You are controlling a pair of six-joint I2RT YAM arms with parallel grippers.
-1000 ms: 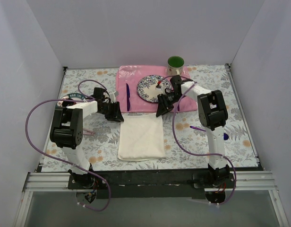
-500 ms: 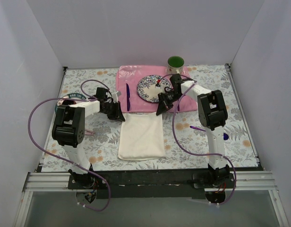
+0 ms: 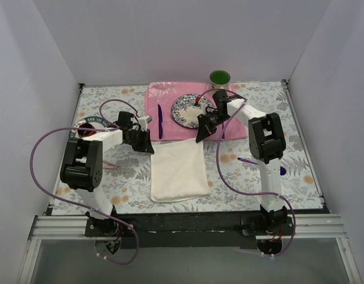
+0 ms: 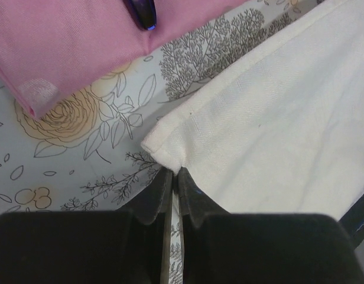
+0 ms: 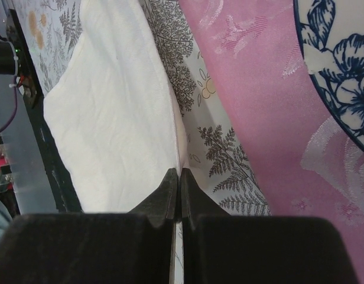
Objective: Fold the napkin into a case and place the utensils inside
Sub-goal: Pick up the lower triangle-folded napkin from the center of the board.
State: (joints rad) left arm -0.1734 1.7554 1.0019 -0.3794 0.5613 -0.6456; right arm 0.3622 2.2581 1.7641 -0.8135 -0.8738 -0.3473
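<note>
**Left end effector** (image 4: 172, 176): closed, pinching the far-left corner of the napkin (image 3: 179, 171). The hemmed corner sits right at the fingertips.

**Right end effector** (image 5: 177, 177): closed, pinching the napkin at its far-right corner. The cloth edge runs straight into the meeting fingertips.

**Napkin:** cream-white and plain. It lies flat as an upright rectangle on the tabletop (image 3: 288, 118) between the two arms, slightly skewed. Its far edge is just beside the placemat (image 3: 167, 94) but apart from it, with a strip of printed tabletop showing between them in both wrist views.

**Placemat:** pink and rectangular, at the far middle of the tabletop. It carries:
- Plate (image 3: 181, 112): white with a blue floral pattern, right of centre. Most of its face is bare, and the right arm crosses its right side.
- Knife (image 3: 159, 121): dark purple, lying lengthwise left of the plate. Its tip appears in the left wrist view.

**Cup** (image 3: 219, 77): green, standing at the far right corner of the placemat. Its contents cannot be told.

**Round dish** (image 3: 84, 123): at the far left of the tabletop, half hidden by the left arm. Its contents cannot be told.

**Utensil** (image 3: 247, 160): slim and purple, lying on the tabletop right of the napkin, close to the right arm and outside the cloth.

**Tabletop:** covered in a pale leaf-and-flower print.
</note>
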